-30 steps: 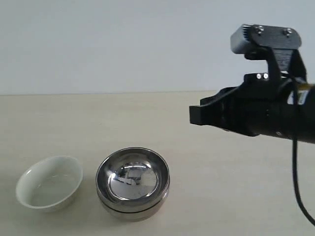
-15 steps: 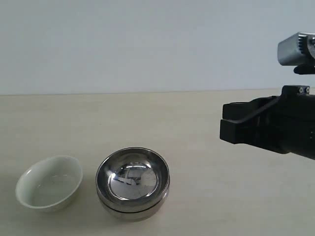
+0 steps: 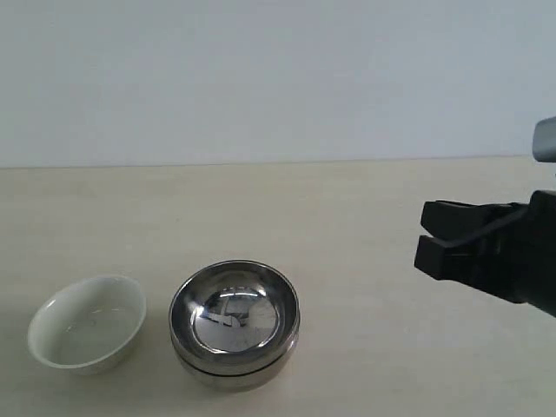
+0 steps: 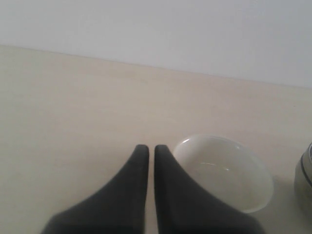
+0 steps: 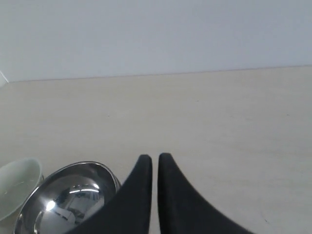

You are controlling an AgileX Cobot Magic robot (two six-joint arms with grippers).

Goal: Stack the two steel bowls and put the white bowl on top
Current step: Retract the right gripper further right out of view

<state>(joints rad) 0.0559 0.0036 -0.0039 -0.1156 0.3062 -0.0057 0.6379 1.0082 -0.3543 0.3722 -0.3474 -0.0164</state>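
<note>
The two steel bowls (image 3: 234,320) sit nested one inside the other at the table's front, also seen in the right wrist view (image 5: 68,200). Only the stack's edge (image 4: 306,178) shows in the left wrist view. The white bowl (image 3: 87,323) stands alone just left of the stack, upright and with nothing in it (image 4: 224,170) (image 5: 17,187). My right gripper (image 3: 424,234) (image 5: 155,158) hovers well to the right of the stack, shut on nothing. My left gripper (image 4: 147,148) is shut on nothing beside the white bowl, apart from it, and is out of the exterior view.
The pale wooden table (image 3: 278,208) runs back to a plain white wall. Bare tabletop lies behind the bowls and between the stack and my right arm.
My right arm has drawn back to the right and lower, away from the bowls. The bowls have not moved.
</note>
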